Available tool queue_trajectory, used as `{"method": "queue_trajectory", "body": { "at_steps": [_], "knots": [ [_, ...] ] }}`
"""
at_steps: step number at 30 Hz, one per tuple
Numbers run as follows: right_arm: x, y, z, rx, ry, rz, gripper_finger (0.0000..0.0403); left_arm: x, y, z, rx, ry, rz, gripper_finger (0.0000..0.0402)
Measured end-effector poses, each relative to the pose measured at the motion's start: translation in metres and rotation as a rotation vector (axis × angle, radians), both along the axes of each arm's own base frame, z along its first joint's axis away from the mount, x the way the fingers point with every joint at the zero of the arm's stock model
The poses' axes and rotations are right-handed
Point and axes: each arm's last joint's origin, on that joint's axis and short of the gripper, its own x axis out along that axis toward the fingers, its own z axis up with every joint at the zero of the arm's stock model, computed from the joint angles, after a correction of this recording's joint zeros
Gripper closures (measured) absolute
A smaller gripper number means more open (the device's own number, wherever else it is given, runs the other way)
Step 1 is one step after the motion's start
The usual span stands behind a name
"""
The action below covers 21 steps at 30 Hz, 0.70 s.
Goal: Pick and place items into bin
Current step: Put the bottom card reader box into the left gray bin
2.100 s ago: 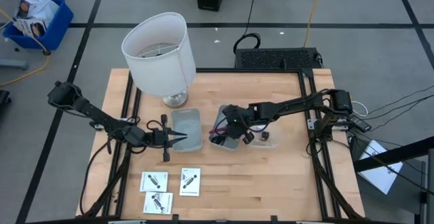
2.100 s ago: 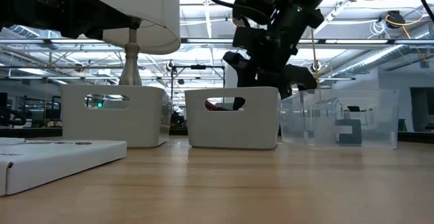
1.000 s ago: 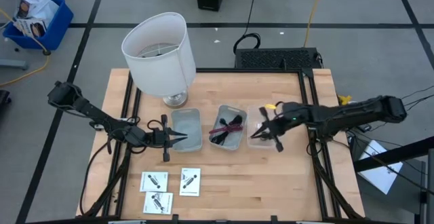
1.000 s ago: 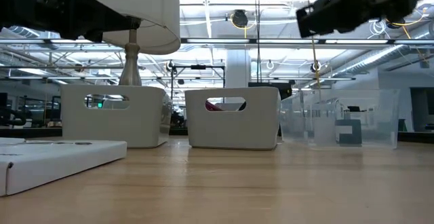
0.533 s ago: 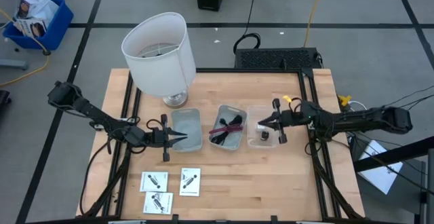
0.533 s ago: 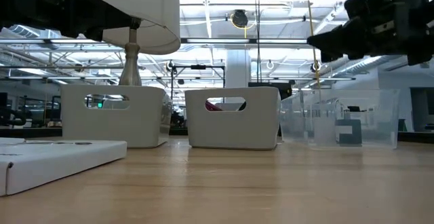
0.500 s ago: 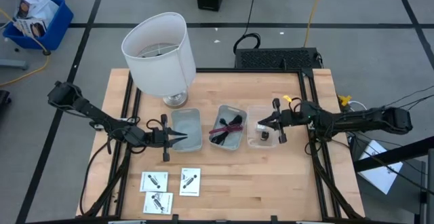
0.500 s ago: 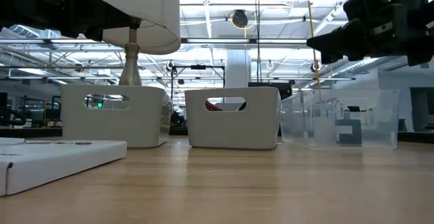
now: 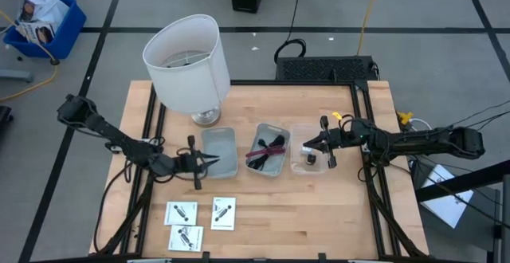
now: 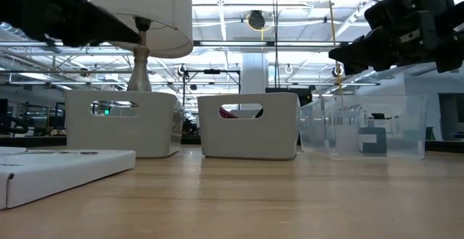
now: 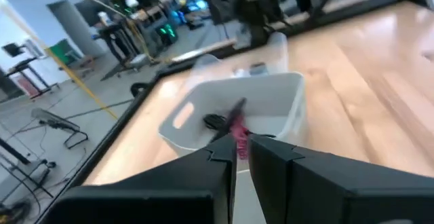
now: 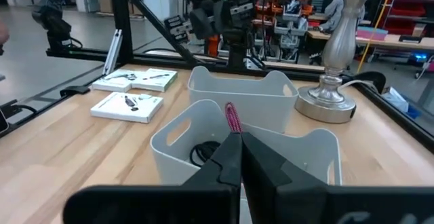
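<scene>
Seen from above, the left gripper (image 9: 209,161) hangs at the 9 o'clock edge of the left bin (image 9: 219,152), its fingers drawn together to a point with only a thin slit between them and nothing held. Off toward 7 o'clock of that bin, near the front edge of the table (image 9: 335,215), lie the three white packets (image 9: 199,219), flat and close together. The lamp (image 9: 188,66) stands at 11 o'clock of the left bin, its base just beside the bin's far rim.

At 3 o'clock of the left bin sits the middle bin (image 9: 268,150), which holds the black and magenta cables (image 9: 267,149) in a loose tangle. The right wrist view shows one magenta cable end poking up above that bin's rim.

At 3 o'clock again comes the clear bin (image 9: 311,149), with a small black cube (image 9: 311,158) on its floor. The right gripper (image 9: 306,145) hovers over this bin, reaching in from 3 o'clock, its fingers pressed together and empty.
</scene>
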Motion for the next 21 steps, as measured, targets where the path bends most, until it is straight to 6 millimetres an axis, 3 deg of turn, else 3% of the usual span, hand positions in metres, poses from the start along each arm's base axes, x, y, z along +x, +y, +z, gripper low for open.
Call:
{"method": "queue_trajectory", "body": {
  "at_steps": [7, 12, 17, 21],
  "knots": [
    [0.0, 0.0, 0.001, -0.009, -0.012, 0.0, 0.0402, 0.016, -0.024, 0.054, -0.096, 0.19, -0.031, 0.0355],
    [0.0, 0.0, 0.005, -0.022, -0.051, 0.0, 0.0401, 0.017, -0.043, 0.077, -0.254, 0.354, -0.125, 0.0355],
    [0.0, 0.0, 0.006, -0.018, -0.06, 0.001, 0.0402, 0.007, -0.063, 0.069, -0.555, 0.541, -0.146, 0.0355],
    [0.0, 0.0, 0.006, -0.018, -0.063, 0.0, 0.0402, -0.008, -0.089, 0.047, -0.62, 0.705, -0.177, 0.0364]
  ]
}}
